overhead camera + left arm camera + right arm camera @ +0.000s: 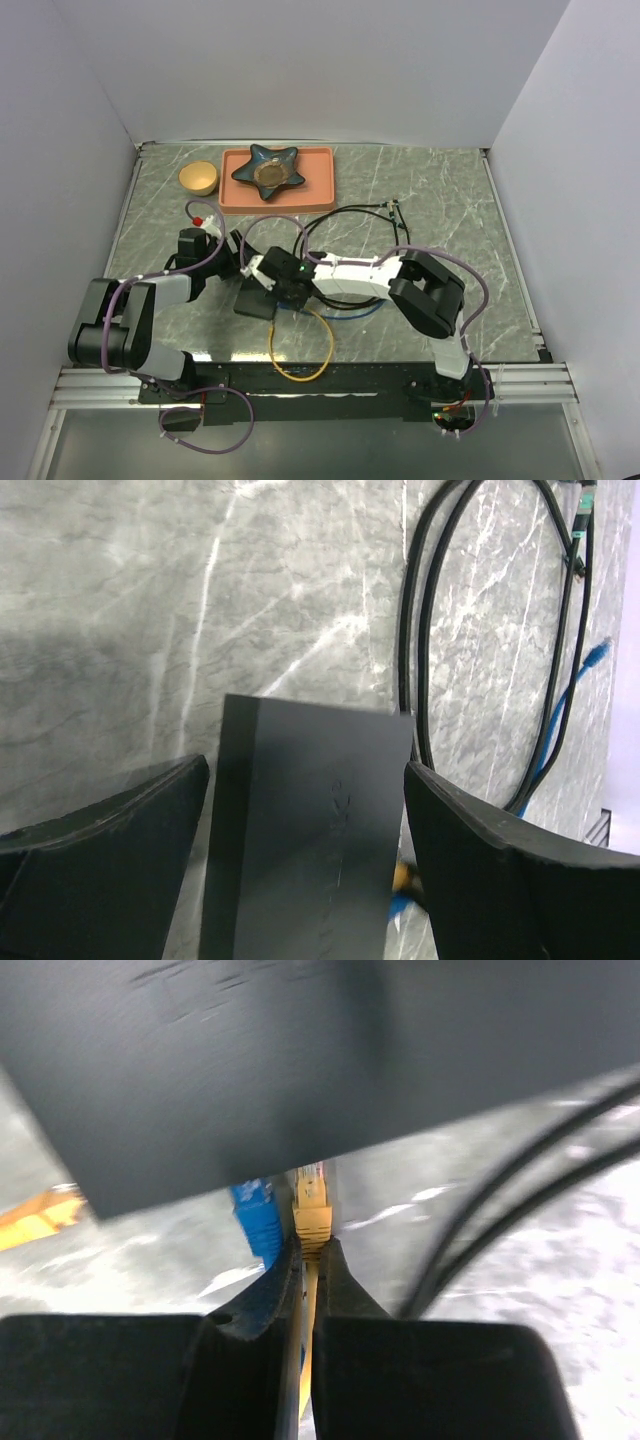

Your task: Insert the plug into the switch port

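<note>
In view: one switch port (305, 830), two plugs (311, 1210), yellow and blue

Even bright light, blurred right-wrist foreground

Flat matte black switch port (300, 830) on marble table, yellow plug (311, 1210) at its socket edge — beside a blue one.

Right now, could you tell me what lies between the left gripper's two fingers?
The switch port lies between the open left gripper's fingers, seemingly touching both, in the left wrist view.
</note>
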Tool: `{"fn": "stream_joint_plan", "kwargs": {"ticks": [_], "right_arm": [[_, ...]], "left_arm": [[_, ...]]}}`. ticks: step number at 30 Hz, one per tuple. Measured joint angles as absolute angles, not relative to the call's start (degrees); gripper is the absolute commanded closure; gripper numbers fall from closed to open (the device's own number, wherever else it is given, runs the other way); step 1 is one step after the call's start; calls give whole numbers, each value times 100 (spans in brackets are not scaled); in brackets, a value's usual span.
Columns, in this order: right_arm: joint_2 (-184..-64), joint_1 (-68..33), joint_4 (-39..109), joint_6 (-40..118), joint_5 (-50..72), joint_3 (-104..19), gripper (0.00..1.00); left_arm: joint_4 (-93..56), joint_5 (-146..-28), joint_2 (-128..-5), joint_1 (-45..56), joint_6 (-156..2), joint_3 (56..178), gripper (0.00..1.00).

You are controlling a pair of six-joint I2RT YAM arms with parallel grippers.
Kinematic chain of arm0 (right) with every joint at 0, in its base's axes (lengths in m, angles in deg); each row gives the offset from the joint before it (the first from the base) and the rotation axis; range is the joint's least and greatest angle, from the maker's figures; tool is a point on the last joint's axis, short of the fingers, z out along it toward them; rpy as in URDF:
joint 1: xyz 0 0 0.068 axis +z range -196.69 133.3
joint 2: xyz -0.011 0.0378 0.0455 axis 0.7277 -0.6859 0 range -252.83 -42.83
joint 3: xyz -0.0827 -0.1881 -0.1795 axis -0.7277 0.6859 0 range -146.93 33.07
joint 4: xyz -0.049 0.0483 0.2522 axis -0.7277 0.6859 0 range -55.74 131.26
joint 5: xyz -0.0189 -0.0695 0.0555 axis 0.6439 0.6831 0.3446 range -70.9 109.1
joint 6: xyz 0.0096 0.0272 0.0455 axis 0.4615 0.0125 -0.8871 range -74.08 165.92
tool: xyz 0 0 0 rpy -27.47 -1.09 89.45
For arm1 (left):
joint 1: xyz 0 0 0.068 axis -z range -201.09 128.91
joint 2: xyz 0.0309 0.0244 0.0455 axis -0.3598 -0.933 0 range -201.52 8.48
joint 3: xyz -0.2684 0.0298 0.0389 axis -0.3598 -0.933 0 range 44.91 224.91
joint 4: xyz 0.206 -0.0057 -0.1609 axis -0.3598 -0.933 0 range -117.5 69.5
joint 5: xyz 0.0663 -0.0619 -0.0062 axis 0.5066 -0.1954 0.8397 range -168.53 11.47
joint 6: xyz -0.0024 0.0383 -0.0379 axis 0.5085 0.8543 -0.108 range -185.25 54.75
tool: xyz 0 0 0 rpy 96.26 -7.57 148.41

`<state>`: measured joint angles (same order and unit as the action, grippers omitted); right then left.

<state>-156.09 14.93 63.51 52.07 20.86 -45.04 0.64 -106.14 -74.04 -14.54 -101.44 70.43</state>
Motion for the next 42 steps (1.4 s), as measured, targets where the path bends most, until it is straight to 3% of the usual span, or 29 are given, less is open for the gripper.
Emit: {"fn": "stream_joint_plan", "kwargs": {"ticks": [7,20,42], "right_arm": [[-15375,1758,6159,5213,1835,-4137,100],[-14876,1755,5114,4407,2659,-3206,100],[-14754,1808,4861,4387,2720,-3136,100]], "left_arm": [[136,-10675,-7467,-1424,-10148,7043,16],[154,-10675,-7516,-1406,-10150,7043,21],[145,-10660,-7609,-1306,-10194,7069,31]]}}
